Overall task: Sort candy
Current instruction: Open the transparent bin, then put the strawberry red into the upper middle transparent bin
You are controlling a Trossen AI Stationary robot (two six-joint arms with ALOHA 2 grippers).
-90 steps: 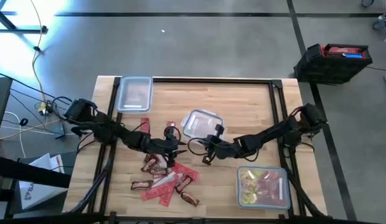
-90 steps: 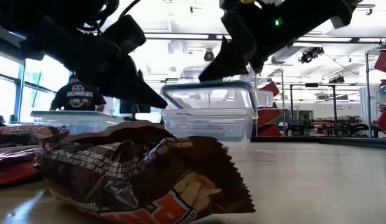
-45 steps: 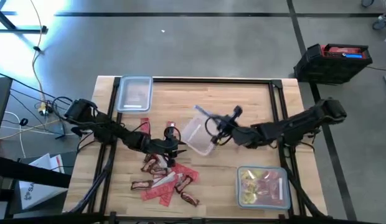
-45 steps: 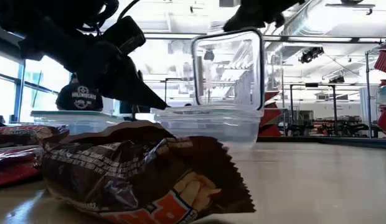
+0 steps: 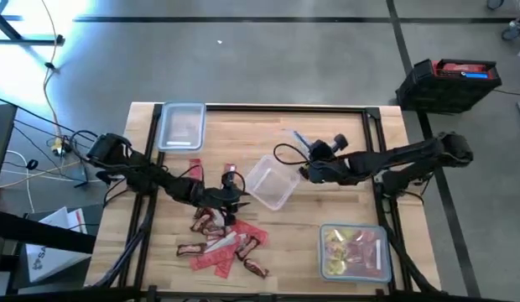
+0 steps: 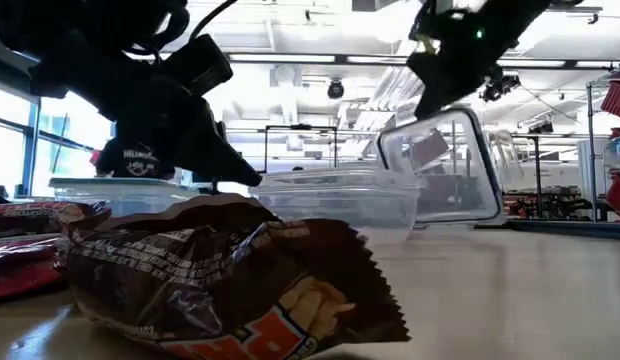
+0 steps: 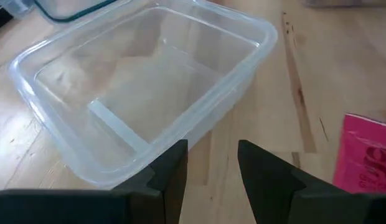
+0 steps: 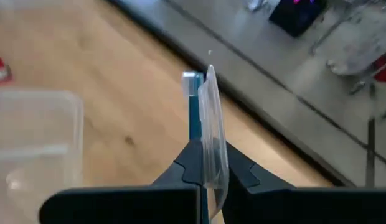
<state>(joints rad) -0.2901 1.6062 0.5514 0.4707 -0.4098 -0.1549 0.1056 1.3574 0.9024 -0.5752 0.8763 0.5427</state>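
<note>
The clear plastic lid with a blue seal (image 8: 208,134), seated on the clear rectangular plastic container (image 5: 269,182) 3 seconds ago, has been lifted off and carried aside by the right gripper (image 5: 306,165), whose fingers are clenched on its edge. The container is thus left open for filling. The left gripper (image 5: 237,198), fingers parted and empty, is held just beside it. The candy, red packets and brown mini bars (image 5: 223,243), is heaped near the table's front.
</note>
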